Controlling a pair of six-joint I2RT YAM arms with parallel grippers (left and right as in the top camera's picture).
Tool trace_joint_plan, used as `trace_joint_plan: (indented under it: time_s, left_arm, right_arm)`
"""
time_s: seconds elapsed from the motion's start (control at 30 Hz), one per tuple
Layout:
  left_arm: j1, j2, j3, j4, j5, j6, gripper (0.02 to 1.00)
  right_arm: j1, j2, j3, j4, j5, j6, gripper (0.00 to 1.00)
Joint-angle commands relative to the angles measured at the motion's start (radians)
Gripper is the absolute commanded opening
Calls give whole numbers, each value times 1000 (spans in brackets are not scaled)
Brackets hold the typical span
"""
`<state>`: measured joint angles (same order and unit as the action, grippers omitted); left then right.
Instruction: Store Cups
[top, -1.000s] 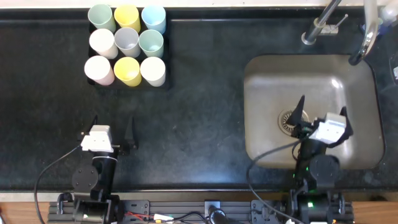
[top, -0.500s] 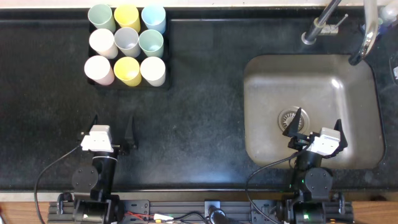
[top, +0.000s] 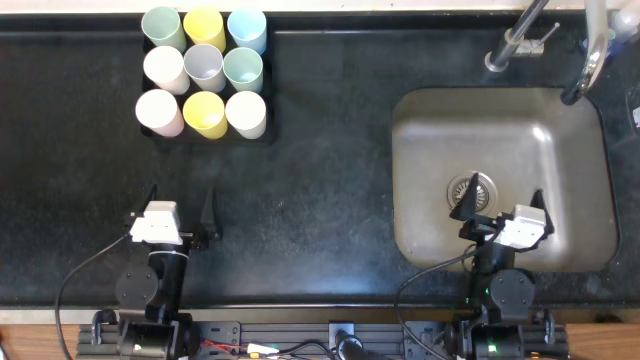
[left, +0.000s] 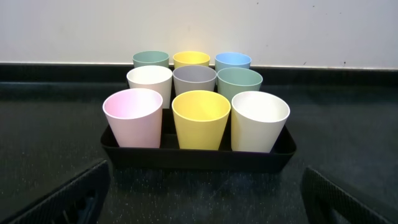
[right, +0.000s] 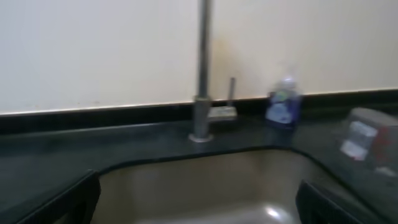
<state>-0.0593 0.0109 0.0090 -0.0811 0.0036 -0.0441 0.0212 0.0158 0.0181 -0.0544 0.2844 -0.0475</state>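
Observation:
Several pastel cups (top: 205, 70) stand upright in three rows inside a black tray (top: 268, 120) at the counter's back left; the left wrist view looks straight at the cups (left: 200, 118) and the tray (left: 199, 158). My left gripper (top: 181, 210) rests open near the front of the counter, well short of the tray, with nothing between its fingers (left: 68, 196). Over the near part of the steel sink (top: 420, 110) my right gripper (top: 497, 202) stands open and holds nothing; its fingers (right: 59, 199) frame the sink basin (right: 205, 180).
A faucet (top: 520, 35) rises behind the sink, its stem (right: 202, 68) seen against the wall. A blue-labelled bottle (right: 281, 102) and a small boxy object (right: 367, 137) stand on the counter behind the sink. Dark counter (top: 330, 170) stretches between tray and sink.
The right gripper has drawn back toward its base and straightened over the sink's near edge. The left arm and the cups have stayed put.

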Motion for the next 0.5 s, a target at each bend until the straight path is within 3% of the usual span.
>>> trace_joint_plan:
  time_s: [0.03, 0.1, 0.5]
  left_arm:
    - [-1, -8, -1, -3, -2, 22, 998]
    - [-1, -8, -1, -3, -2, 22, 998]
    - [-1, -8, -1, -3, -2, 22, 998]
  right_arm:
    - [1, -13, -13, -19, -223, 82, 998]
    - [1, -13, -13, -22, -253, 82, 996]
    - [1, -13, -13, -22, -251, 82, 996]
